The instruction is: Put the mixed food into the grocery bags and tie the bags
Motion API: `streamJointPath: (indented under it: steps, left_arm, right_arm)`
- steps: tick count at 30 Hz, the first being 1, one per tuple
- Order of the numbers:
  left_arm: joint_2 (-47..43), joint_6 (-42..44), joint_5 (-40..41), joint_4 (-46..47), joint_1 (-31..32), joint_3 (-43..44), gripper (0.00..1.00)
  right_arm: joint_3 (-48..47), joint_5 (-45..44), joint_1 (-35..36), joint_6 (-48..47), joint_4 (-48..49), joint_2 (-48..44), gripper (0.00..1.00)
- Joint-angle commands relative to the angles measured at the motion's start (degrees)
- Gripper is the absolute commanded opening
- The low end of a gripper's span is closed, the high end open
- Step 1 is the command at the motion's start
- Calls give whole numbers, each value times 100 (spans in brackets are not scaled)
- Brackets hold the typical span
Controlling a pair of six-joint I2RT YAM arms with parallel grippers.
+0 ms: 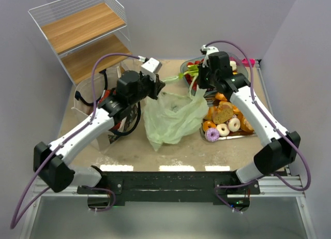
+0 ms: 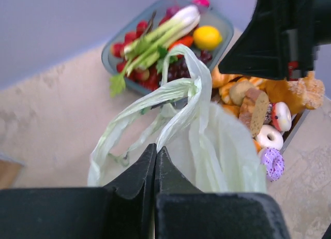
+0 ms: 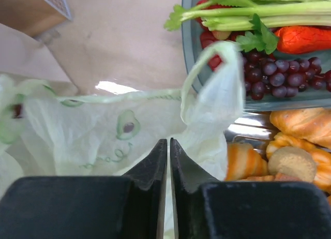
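Tabletop [image 1: 129, 151] beige; pale-green bag [image 1: 173, 117] slumped between my arms. My left gripper [image 2: 156, 150] and right gripper [image 3: 168, 143] each pinched shut on bag film at fingertips. Film thin, limp, slippery: hold by handle loops [image 2: 150, 99].

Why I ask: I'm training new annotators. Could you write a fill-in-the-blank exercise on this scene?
1. The green bag carries small ____ prints.
2. The doughnut nearest the arms has ____ icing.
3. Beside the grapes, the yellow fruit is a ____.
4. The left pincer is shut on the ____'s handle.
Missing words: avocado; purple; lemon; bag.
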State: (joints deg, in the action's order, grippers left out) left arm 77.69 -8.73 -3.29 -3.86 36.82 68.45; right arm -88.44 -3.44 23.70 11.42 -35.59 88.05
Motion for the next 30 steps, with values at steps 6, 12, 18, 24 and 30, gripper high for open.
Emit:
streamJointPath:
  steps: [6, 12, 18, 24, 30]
  left_arm:
    - [-1027, 1225, -1401, 965, -17, -1297, 0]
    - [-1212, 1321, -1534, 966, -8, -1545, 0]
    - [-1458, 1391, -1833, 1098, 1, -1720, 0]
    - [-1862, 1480, -1825, 1352, 10, -1984, 0]
    - [-1995, 1480, -1798, 1484, 1, -2063, 0]
  right_arm:
    - [573, 1398, 125, 475, 368, -868, 63]
    - [1109, 1609, 960, 949, 1000, -1063, 63]
    - [1541, 1977, 978, 1319, 1809, -492, 56]
    - [1330, 2260, 961, 1529, 2223, 203, 58]
    - [1225, 2962, 1022, 1767, 2681, 764, 55]
